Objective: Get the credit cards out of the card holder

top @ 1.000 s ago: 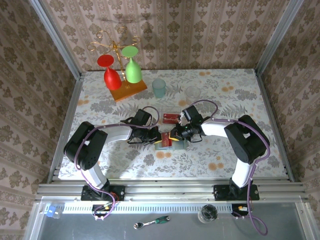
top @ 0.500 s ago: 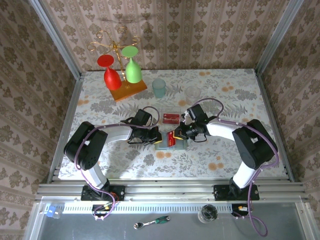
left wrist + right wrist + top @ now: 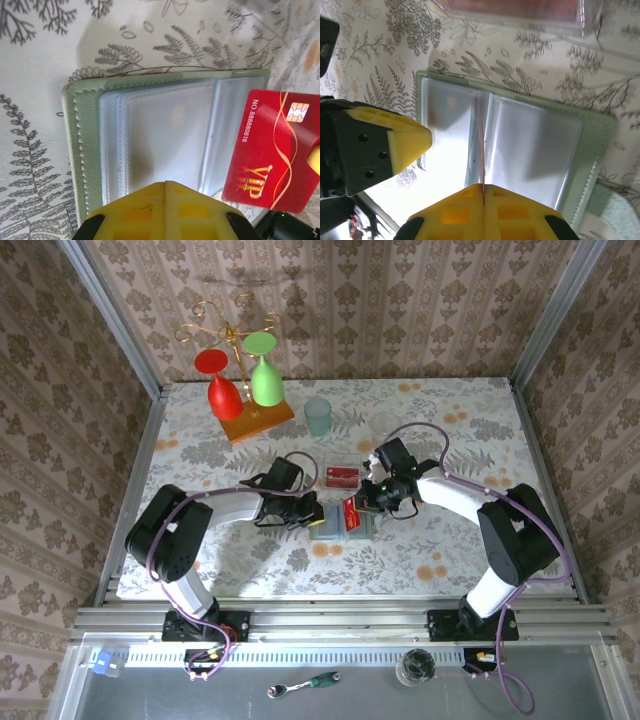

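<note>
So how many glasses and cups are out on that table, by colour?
Red wine glass: 1
Green wine glass: 1
Teal cup: 1
Clear cup: 1
Total: 4

The red card (image 3: 272,150) has white print running along its left edge: "NO." followed by a row of digits, mostly eights, the last few hard to make out. Near its lower edge stands "VIP" in gold letters, beside curved gold lines. A gold chip pad sits at its upper right corner.
</note>
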### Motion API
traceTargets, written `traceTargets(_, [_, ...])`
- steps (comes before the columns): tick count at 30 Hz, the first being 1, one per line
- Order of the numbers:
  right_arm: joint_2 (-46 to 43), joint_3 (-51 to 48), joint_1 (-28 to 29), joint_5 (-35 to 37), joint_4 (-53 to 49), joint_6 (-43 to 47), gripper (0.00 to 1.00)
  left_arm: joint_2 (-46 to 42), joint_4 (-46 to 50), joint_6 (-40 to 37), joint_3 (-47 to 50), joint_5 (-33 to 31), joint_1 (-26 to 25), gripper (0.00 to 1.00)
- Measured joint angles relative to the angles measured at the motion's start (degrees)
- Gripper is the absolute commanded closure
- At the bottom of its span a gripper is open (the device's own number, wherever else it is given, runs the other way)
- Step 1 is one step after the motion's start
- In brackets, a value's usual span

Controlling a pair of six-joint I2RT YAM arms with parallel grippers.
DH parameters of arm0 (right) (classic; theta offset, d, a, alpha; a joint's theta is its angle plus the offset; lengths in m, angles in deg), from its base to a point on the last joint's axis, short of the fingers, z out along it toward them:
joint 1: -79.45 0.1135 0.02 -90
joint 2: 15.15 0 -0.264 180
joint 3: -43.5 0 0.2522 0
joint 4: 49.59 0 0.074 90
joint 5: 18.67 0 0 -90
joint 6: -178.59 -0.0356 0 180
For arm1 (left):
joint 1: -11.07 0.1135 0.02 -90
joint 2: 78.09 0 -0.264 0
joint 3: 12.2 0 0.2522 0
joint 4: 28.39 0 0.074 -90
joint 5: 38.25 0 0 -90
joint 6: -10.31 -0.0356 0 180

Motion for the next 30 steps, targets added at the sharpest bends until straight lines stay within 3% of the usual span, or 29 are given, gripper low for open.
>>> traceTargets(4, [0.02, 4.22, 0.0, 2.29, -4.02, 7.96, 1.0, -2.21, 0.33, -0.04, 0.0, -0.09, 0.96, 1.0])
traceTargets(21, [6.75, 28.26, 1.05, 14.21, -23.47, 59.84, 1.0, -9.51, 1.86, -0.11, 5.18, -1.55, 4.57, 1.0])
traceTargets(30, [17.46, 42.42, 1.42, 17.9, -30.18, 72.54, 1.0, -11.41, 2.97, -0.52, 6.91, -1.99, 6.03, 1.0])
